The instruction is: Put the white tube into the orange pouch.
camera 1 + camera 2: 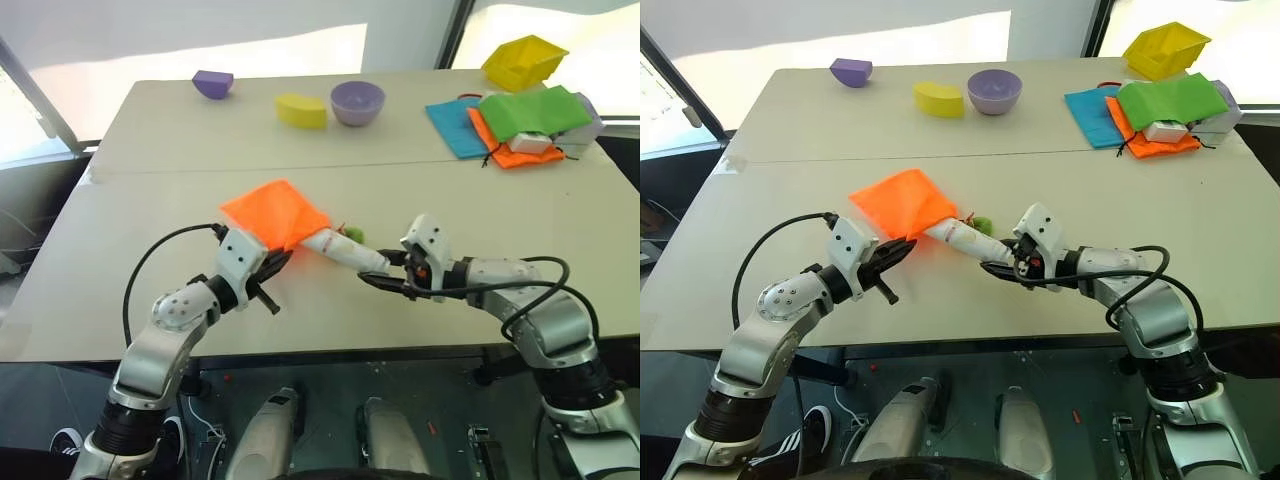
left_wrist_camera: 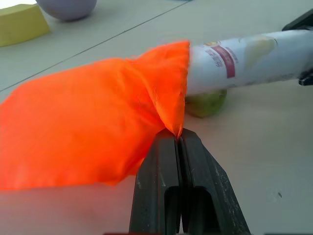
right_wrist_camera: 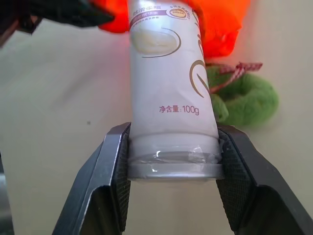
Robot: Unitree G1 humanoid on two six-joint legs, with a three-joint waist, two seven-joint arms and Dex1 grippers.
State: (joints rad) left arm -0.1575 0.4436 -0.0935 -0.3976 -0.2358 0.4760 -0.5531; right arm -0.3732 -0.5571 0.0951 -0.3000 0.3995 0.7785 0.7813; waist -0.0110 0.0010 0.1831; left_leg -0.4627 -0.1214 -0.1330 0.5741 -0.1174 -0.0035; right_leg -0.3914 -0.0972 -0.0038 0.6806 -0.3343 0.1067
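Note:
The orange pouch point(image 1: 275, 212) lies near the middle of the front table, its near edge lifted. My left gripper point(image 2: 178, 142) is shut on that edge of the fabric. The white tube point(image 1: 345, 250) is held by its flat end in my right gripper point(image 3: 172, 164), whose fingers point(image 3: 117, 166) clamp both sides. The tube's other end reaches into the pouch's mouth point(image 2: 183, 68). A small green fuzzy ball point(image 3: 247, 100) on a cord rests on the table just beside the tube.
On the far table stand a purple bowl point(image 1: 357, 101), a yellow block point(image 1: 301, 110) and a purple block point(image 1: 213, 83). At the back right lie stacked blue, orange and green cloths point(image 1: 520, 120) with a white block, and a yellow bin point(image 1: 523, 60).

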